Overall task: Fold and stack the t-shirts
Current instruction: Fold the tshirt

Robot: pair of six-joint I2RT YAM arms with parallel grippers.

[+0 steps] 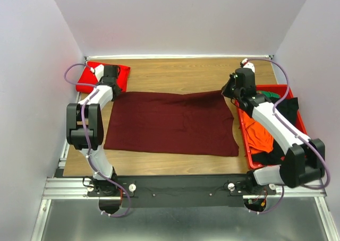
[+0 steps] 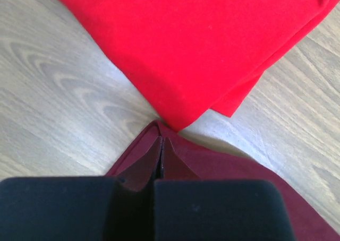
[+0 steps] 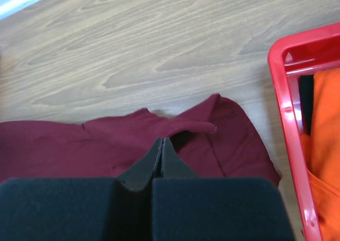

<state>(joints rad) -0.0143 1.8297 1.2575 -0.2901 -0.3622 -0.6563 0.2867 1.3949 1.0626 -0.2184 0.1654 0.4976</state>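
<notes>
The right gripper fills the bottom of the frame, its two dark fingers pressed together with no gap, their tips meeting on a raised ridge of the maroon t-shirt. The cloth lies rumpled on the wooden table, its edge curling into a rounded lobe at the right. Just beside that lobe stands a red bin, with orange cloth and a strip of dark fabric inside it.

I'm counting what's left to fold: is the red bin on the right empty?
No, in the top view the red bin holds an orange garment and dark cloth.
</notes>
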